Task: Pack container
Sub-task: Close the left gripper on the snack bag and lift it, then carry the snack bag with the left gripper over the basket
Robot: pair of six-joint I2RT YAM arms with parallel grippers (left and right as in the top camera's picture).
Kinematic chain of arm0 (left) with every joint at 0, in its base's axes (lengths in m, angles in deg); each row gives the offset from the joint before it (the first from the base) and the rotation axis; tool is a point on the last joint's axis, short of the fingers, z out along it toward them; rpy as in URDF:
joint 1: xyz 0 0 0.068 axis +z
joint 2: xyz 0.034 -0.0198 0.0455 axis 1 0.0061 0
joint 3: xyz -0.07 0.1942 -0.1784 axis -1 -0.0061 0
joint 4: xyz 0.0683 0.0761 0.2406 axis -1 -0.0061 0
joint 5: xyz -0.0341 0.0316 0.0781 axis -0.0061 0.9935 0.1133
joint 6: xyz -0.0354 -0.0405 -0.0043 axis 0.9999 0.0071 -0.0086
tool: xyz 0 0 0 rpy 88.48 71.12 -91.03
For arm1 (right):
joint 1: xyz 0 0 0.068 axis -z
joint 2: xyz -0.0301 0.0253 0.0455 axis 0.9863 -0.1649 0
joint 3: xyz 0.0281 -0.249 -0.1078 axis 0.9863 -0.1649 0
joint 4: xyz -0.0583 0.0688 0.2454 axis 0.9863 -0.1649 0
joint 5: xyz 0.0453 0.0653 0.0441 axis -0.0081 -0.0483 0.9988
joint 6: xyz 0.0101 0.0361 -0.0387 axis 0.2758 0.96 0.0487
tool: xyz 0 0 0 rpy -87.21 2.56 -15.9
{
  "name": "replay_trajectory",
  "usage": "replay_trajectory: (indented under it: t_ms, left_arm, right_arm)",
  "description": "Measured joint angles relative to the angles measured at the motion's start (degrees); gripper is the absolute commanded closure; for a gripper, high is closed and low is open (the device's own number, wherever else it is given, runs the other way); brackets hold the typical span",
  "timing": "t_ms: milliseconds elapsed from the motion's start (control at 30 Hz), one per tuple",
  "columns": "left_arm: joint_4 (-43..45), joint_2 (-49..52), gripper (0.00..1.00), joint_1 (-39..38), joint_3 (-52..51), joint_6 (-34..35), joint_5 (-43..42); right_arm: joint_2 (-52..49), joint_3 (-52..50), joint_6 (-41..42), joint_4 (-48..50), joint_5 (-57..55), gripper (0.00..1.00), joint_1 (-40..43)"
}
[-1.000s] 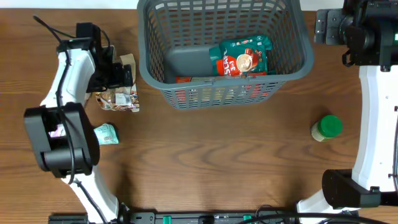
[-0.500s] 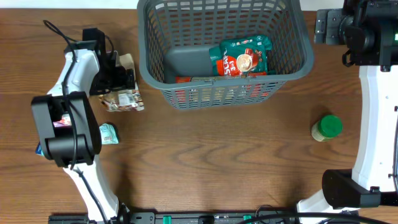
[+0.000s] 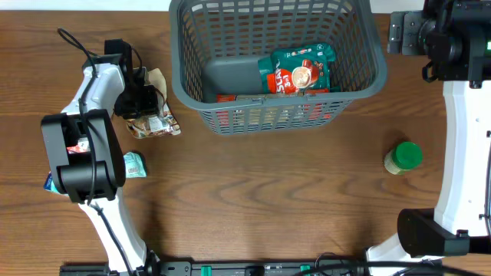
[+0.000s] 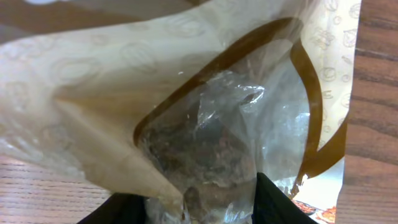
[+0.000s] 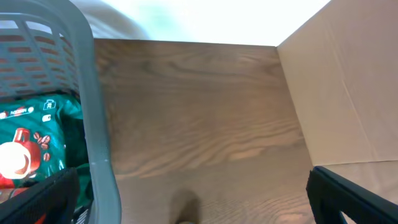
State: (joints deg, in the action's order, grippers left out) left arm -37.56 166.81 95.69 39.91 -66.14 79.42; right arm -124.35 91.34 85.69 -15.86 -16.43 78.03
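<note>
The container (image 3: 179,84) is a dark grey lattice basket at the top middle of the table; its rim (image 5: 93,124) also shows in the right wrist view. Inside it lie a green coffee packet (image 3: 301,67) and red packs. A beige snack bag with a clear window (image 3: 159,124) lies on the table left of the basket. My left gripper (image 3: 146,103) is down on it, and in the left wrist view the bag (image 4: 205,118) fills the space between the black fingers (image 4: 273,202), which press its sides. My right gripper (image 5: 193,205) hangs open beside the basket's right wall, holding nothing.
A green-lidded jar (image 3: 403,157) stands on the table at the right. A small teal packet (image 3: 132,165) lies just right of the left arm's wrist. A cardboard wall (image 5: 348,93) rises at the table's far right edge.
My left gripper has slid slightly right and toward the front over the snack bag and its jaws have closed in on it. The bag shifted a little to the right. The right arm stayed still.
</note>
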Motion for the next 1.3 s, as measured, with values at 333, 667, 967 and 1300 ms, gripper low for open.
replay_trajectory:
  t_ms: [333, 667, 967, 1300]
  left_arm:
    - [-1.57, -0.02, 0.94, 0.0, 0.0, 0.02, -0.04]
    - [-2.49, -0.42, 0.94, 0.07, 0.24, 0.02, -0.04]
    - [-2.75, -8.79, 0.94, 1.79, 6.25, 2.01, 0.0]
    - [-0.83, -21.77, 0.94, 2.8, 9.55, 3.5, -0.02]
  right_arm:
    - [0.0, 0.0, 0.0, -0.02, 0.0, 0.01, 0.0]
    - [0.0, 0.0, 0.0, -0.02, 0.0, 0.01, 0.0]
    - [0.0, 0.0, 0.0, -0.07, 0.0, 0.01, 0.0]
    - [0.0, 0.0, 0.0, -0.07, 0.0, 0.01, 0.0]
